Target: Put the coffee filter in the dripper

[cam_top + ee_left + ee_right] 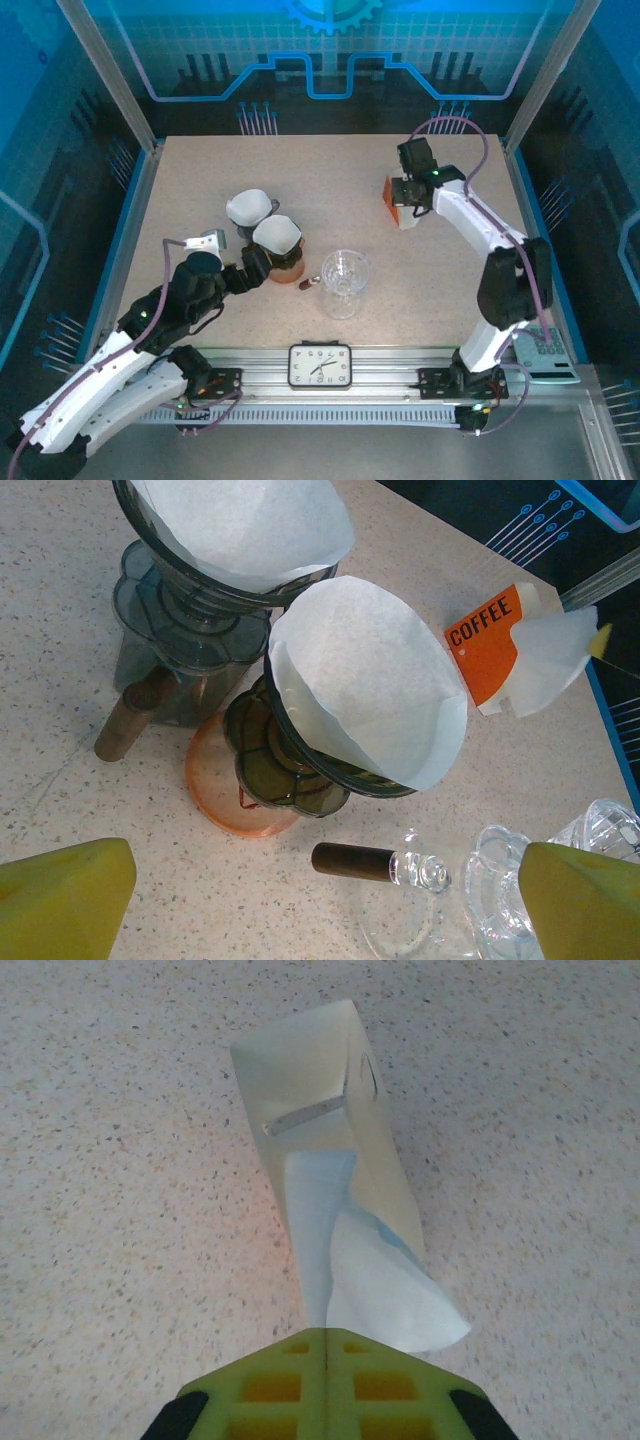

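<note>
An orange coffee filter box (396, 203) stands at the back right of the table, marked COFFEE in the left wrist view (485, 645). A white coffee filter (385, 1290) hangs clear of the box's open top (320, 1110). My right gripper (327, 1335) is shut on the filter's edge, right above the box (412, 192). The clear glass dripper (345, 275) with a brown handle (355, 861) stands empty near the table's front middle. My left gripper (325, 920) is open, well above the table just left of that dripper (258, 265), with nothing between its fingers.
Two dark drippers (250, 208) (277, 237), each with a white filter inside, stand left of the glass one; the nearer one (360, 695) sits on an orange saucer (225, 780). A clock (320, 364) lies at the front rail.
</note>
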`<state>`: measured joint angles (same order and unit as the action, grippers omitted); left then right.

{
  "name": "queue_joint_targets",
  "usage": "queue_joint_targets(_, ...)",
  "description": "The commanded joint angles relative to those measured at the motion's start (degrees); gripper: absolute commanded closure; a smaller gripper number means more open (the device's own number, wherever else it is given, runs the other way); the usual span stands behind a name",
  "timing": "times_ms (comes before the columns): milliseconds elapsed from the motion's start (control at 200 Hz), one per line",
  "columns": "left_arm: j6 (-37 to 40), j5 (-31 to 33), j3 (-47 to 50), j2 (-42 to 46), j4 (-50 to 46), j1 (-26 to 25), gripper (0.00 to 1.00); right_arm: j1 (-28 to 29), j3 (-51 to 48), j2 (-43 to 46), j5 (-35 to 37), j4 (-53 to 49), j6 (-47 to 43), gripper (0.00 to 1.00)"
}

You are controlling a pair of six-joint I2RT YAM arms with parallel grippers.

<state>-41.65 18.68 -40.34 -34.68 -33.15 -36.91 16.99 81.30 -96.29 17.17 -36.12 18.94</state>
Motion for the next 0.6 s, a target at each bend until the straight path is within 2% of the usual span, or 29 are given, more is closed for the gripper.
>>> queue_joint_targets(0,1.4,0.8,-1.6,0.1,0.2,0.4,0.01,1.2,-4.5,7.2,-2.0,0.1,3.1,1.00)
queue_joint_targets(315,2.1,0.3,-2.5,0.1,-0.5,0.3,0.01,7.7,-12.1,26.1,-5.5,-8.5,4.2,1.00)
queue_joint_targets(595,2.5,0.1,-3.3,-0.1,-0.2,0.4,0.01,14.2,-5.2,33.9,-7.5,-23.1,3.5,1.00)
